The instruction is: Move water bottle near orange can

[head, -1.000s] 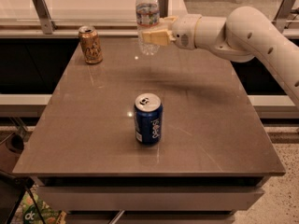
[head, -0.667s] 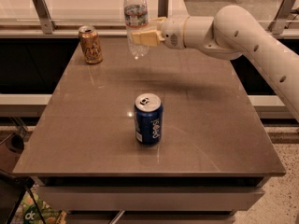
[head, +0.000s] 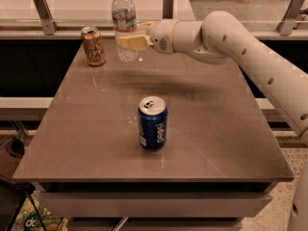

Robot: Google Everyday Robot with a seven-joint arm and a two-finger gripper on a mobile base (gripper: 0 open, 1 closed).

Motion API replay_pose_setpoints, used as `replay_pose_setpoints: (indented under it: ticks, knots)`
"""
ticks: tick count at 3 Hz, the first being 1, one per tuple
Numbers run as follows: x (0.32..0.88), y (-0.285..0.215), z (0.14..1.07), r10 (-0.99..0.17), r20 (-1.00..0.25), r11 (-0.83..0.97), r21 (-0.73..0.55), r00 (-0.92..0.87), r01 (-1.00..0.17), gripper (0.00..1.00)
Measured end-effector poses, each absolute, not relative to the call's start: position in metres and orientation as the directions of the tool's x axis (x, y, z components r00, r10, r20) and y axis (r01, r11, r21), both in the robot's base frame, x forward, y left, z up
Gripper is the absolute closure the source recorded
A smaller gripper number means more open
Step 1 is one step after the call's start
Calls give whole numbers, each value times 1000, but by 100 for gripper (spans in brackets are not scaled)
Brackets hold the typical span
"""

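The water bottle (head: 124, 18), clear ribbed plastic with a white cap and a label band, is upright in the air above the far left of the table, held by my gripper (head: 129, 42). The gripper is shut on the bottle's lower half, reaching in from the right on the white arm (head: 226, 37). The orange can (head: 93, 45), golden with a silver top, stands upright a short way to the left of the bottle, apart from it. The bottle's base does not touch the table.
A blue Pepsi can (head: 153, 122) stands upright near the middle of the grey table (head: 216, 129). A glass rail with metal posts (head: 43, 6) runs behind the table's far edge. The table's edges drop off at left, right and front.
The arm has carried the water bottle to the left, closer to the orange can. The two cans have not moved.
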State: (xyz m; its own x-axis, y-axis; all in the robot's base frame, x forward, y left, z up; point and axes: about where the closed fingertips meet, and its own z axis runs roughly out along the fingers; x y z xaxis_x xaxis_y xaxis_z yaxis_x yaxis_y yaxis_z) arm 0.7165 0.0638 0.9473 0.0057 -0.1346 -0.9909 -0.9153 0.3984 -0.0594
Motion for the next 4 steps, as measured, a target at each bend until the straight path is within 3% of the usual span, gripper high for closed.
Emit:
replay_pose_setpoints:
  ticks: [4]
  knots:
    - [744,100,867,-186,-982,393,-113,41,-912,100]
